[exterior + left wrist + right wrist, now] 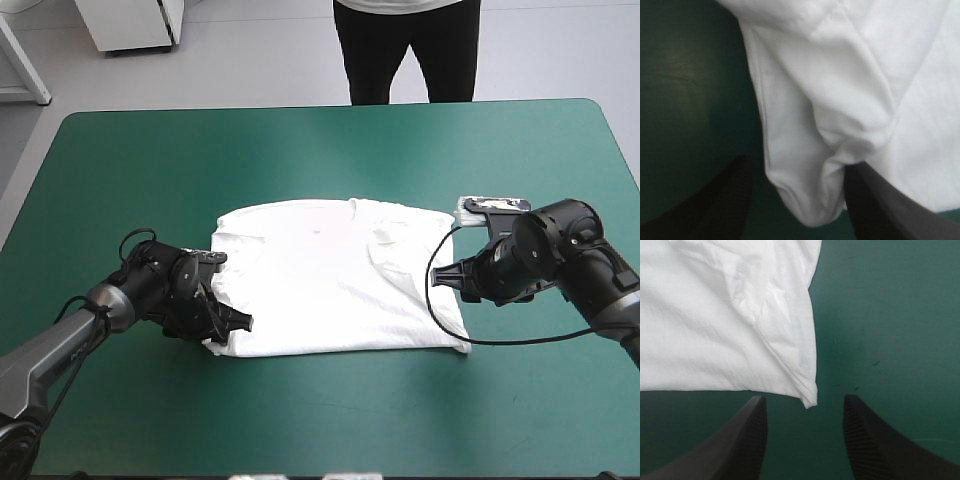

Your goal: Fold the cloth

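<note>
Currently I see the T-shirt (330,280) lying flat at mid-table on the teal-green cover (300,150), collar toward the far edge, long axis running left to right, my left gripper (230,330) spread open astride its near-left corner, my right gripper (804,400) open, well above the near-right corner.

One white T-shirt (335,285), one teal-green bench (300,150) and two robot hands, the left hand (800,162) and the right hand (804,397), share the scene.

Pale floor (270,60); white cabinet (135,25)
</note>
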Tool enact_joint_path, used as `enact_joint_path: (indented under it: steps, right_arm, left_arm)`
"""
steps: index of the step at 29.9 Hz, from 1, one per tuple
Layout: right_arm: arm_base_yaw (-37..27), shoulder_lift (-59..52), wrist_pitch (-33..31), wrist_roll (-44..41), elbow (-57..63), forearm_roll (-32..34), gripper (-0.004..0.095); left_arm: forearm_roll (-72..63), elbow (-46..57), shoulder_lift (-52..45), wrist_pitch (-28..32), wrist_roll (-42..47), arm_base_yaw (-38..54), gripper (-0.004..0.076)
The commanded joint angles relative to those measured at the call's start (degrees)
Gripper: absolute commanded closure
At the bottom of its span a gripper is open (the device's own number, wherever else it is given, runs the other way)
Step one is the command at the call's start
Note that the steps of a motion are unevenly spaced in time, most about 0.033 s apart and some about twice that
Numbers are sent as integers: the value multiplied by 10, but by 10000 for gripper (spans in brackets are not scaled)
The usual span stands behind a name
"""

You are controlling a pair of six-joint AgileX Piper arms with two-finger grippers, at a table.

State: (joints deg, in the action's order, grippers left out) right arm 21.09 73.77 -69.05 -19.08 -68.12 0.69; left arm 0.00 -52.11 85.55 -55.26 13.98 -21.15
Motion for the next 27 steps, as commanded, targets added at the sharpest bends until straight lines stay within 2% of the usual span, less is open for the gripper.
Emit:
enact_joint_path:
  steps: [1,5,7,9,12,16,23,27]
  right_arm:
    - [-4,-17,0,1,-13,20,467]
    - [-4,-17,-4,1,-13,20,467]
    - [-4,-17,-4,1,-13,23,467]
    - [-4,-17,-7,1,-13,23,467]
    - [-4,-17,-14,12,-13,12,467]
    - [-3,-17,0,14,-13,5,461]
    - [-1,1,80,8,52,5,462]
    - [4,7,152,-22,118,7,462]
  left_arm:
    - [-8,-2,5,21,12,-5,324]
    - [-25,31,39,39,14,-5,331]
    - [-38,49,55,50,14,-5,363]
    - [-42,63,61,63,14,-5,464]
    - [-42,71,61,73,14,-5,717]
    - [-41,71,61,79,14,-5,731]
    - [-39,71,61,80,16,-5,731]
    - [-39,71,61,80,16,-5,731]
